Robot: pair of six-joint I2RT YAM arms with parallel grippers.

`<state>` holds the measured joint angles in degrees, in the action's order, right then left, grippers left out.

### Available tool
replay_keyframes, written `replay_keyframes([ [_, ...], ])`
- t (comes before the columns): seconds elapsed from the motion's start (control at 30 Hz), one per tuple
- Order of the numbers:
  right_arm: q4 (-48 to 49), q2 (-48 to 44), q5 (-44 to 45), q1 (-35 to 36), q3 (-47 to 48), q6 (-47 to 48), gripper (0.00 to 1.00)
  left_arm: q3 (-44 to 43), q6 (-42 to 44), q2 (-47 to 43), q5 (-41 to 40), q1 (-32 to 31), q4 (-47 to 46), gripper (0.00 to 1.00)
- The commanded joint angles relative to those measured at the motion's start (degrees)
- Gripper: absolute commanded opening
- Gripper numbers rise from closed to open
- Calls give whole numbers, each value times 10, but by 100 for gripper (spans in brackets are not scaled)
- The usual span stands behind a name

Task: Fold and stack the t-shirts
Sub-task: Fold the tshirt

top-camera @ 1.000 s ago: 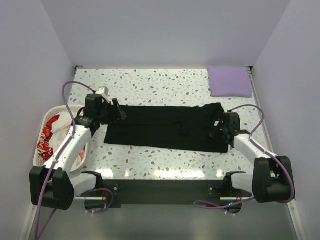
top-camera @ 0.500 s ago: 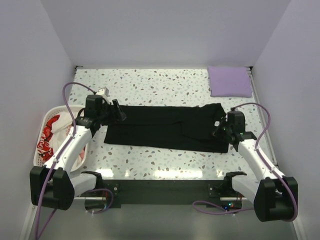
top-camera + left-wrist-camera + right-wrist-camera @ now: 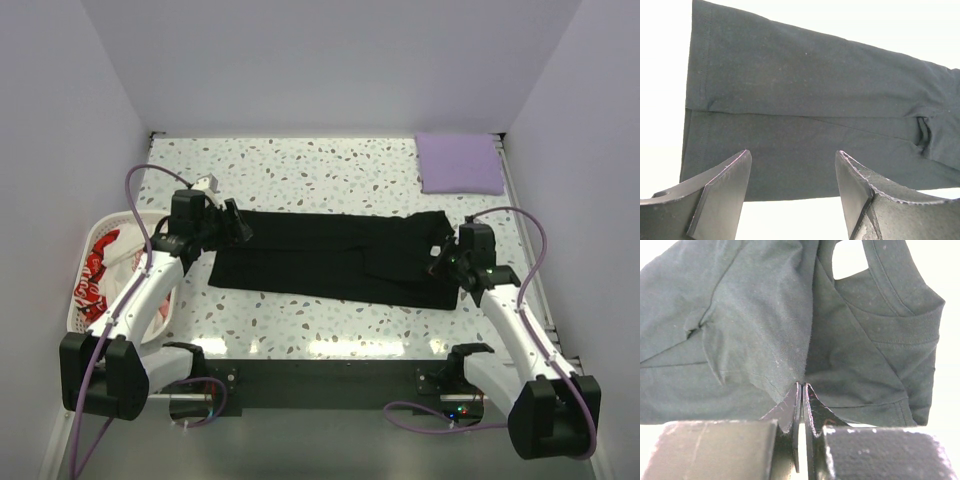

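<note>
The black t-shirt (image 3: pixel 330 258) lies spread lengthwise across the middle of the table, folded into a long band. My left gripper (image 3: pixel 238 224) is open and empty, hovering over the shirt's left end (image 3: pixel 805 100), with its jaws wide apart (image 3: pixel 792 155). My right gripper (image 3: pixel 446 263) is shut on a fold of the black shirt (image 3: pixel 740 315) beside the collar, with the cloth pinched at the fingertips (image 3: pixel 801 385). The lavender t-shirt (image 3: pixel 459 162) lies folded at the far right corner. Red cloth with white lettering (image 3: pixel 98 270) and white cloth sit crumpled in the basket.
A white slotted plastic basket (image 3: pixel 75 318) stands at the left edge of the table beside my left arm. Walls close in the table on the left, back and right. Purple cables loop from both arms.
My right arm has risen, lifting the pinched cloth slightly. The left gripper has stayed open in place.
</note>
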<state>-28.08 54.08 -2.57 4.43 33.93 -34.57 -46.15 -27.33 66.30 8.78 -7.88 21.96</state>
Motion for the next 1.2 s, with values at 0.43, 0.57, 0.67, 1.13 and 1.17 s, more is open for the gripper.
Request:
replay_keyframes([
  [0.43, 101, 111, 34, 83, -34, -42, 2, -3, 9, 19, 12, 3, -12, 73],
  [0.57, 81, 131, 40, 83, 3, -25, 34, -3, 4, 28, 16, 3, -14, 73],
  [0.67, 57, 104, 53, 45, 48, -14, 59, -9, -11, 44, 24, 4, -18, 73],
  [1.13, 233, 332, -23, -139, 181, -36, 47, -177, -177, 286, 1, 1, -105, 68],
  [1.17, 247, 344, -24, -139, 183, -37, 47, -197, -177, 303, -2, 1, -108, 68],
])
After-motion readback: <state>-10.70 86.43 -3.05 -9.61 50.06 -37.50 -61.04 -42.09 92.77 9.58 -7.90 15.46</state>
